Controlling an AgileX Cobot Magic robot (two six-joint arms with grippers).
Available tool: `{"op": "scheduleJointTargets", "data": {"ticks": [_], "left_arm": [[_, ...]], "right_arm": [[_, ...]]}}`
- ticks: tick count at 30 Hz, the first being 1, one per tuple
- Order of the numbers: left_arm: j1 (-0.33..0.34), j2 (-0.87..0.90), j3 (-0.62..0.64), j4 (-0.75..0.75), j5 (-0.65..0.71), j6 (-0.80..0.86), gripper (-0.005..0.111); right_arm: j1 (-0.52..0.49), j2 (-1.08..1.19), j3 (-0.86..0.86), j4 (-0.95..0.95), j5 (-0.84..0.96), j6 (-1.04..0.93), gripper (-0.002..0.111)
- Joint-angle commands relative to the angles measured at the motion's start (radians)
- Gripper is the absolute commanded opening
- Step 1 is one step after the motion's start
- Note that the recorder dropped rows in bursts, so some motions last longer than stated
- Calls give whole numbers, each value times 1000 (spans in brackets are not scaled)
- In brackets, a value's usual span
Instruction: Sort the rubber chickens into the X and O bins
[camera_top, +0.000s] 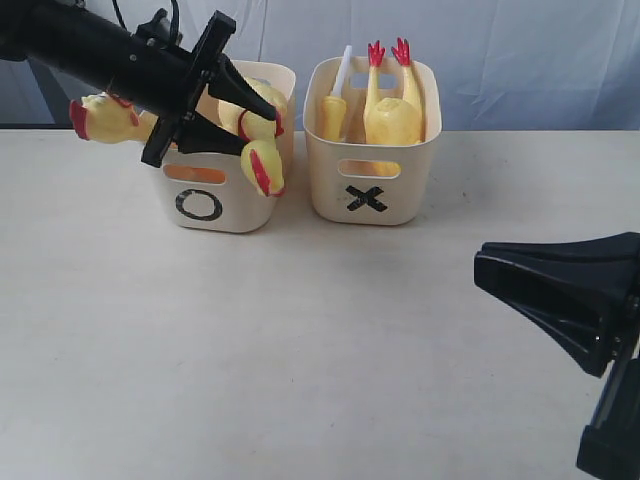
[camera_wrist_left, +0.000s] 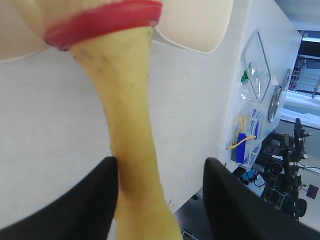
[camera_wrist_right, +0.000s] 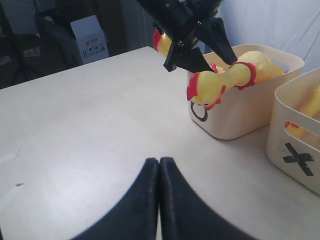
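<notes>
The cream O bin (camera_top: 205, 205) and X bin (camera_top: 366, 198) stand side by side at the table's far side. One rubber chicken (camera_top: 262, 165) lies across the O bin's rim, its head hanging over the front. My left gripper (camera_top: 258, 130) is open around its neck (camera_wrist_left: 127, 125), which touches only one finger (camera_wrist_left: 95, 200). A second chicken (camera_top: 100, 118) sticks out beyond the O bin's left side, partly hidden by the arm. One chicken stands feet-up in the X bin. My right gripper (camera_wrist_right: 159, 162) is shut and holds nothing, high above the table at the near right (camera_top: 485, 270).
A white stick-like piece (camera_top: 343, 65) leans in the X bin beside the chicken. A pale backdrop hangs behind the bins. The table's edge (camera_wrist_left: 220, 130) drops off to shelves and gear. A cardboard box (camera_wrist_right: 90, 35) sits beyond the table.
</notes>
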Motion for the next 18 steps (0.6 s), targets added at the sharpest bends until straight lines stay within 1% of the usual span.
{"op": "scheduleJointTargets", "data": {"ticks": [1, 7, 16, 18], "left_arm": [[3, -8, -6, -11, 7, 4, 50], [5, -36, -6, 32, 7, -15, 50], [55, -138, -6, 54, 7, -31, 50], [57, -163, -6, 77, 7, -31, 50]], "right_arm": [[-5, -3, 4, 3, -6, -1, -1], [-5, -3, 4, 3, -6, -1, -1], [-5, -3, 4, 3, -8, -1, -1], [-5, -3, 4, 3, -8, -1, -1]]}}
